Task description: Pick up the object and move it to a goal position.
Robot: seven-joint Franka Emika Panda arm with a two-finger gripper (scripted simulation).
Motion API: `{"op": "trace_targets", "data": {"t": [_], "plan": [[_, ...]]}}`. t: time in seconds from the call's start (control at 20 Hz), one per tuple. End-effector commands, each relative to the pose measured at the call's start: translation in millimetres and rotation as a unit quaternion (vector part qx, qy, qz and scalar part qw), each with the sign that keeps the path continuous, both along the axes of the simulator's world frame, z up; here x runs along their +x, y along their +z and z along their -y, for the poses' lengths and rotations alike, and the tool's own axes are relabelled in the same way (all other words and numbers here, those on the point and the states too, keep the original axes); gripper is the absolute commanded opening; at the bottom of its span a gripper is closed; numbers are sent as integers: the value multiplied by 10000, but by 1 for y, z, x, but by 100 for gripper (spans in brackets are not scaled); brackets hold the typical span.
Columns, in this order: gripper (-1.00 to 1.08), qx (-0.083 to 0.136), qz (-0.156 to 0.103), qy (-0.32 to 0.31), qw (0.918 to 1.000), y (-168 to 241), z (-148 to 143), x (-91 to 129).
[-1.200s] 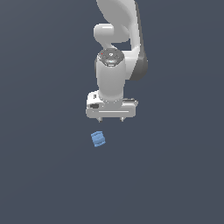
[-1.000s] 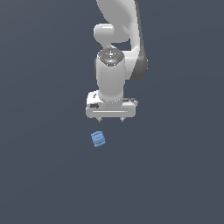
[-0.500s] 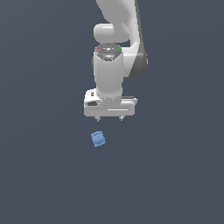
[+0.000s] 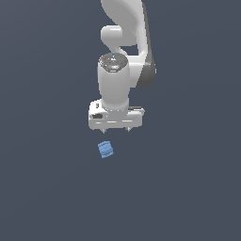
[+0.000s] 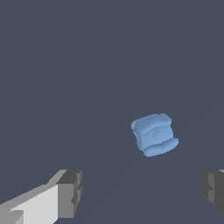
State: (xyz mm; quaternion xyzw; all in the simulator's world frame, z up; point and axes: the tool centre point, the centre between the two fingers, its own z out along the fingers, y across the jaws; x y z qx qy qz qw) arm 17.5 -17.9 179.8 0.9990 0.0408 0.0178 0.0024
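The object [image 4: 106, 149] is a small light-blue barrel-like lump with faint ridges, lying on the dark grey floor. In the exterior view it sits just below my white gripper [image 4: 115, 129] and slightly to the exterior view's left of it. The gripper points down and hangs above the object, apart from it. In the wrist view the object [image 5: 154, 134] lies ahead of my gripper [image 5: 142, 192], whose two grey fingertips [image 5: 70, 194] stand wide apart with nothing between them.
The white arm [image 4: 124, 42] rises behind the gripper toward the top of the exterior view. The floor [image 4: 47, 188] is plain dark grey all around.
The gripper has moved slightly toward the exterior view's left and a little lower, closer to the object. The object has not moved.
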Motion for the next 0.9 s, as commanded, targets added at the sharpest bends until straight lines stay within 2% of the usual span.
{"op": "trace_targets", "data": {"t": [0.0, 0.3, 0.85], "plan": [[100, -10, -19, 135, 9999, -7, 5, 2], [100, -31, -76, 614, 9981, -33, 22, 8], [100, -21, -163, 1419, 9897, -79, 51, 15]]}}
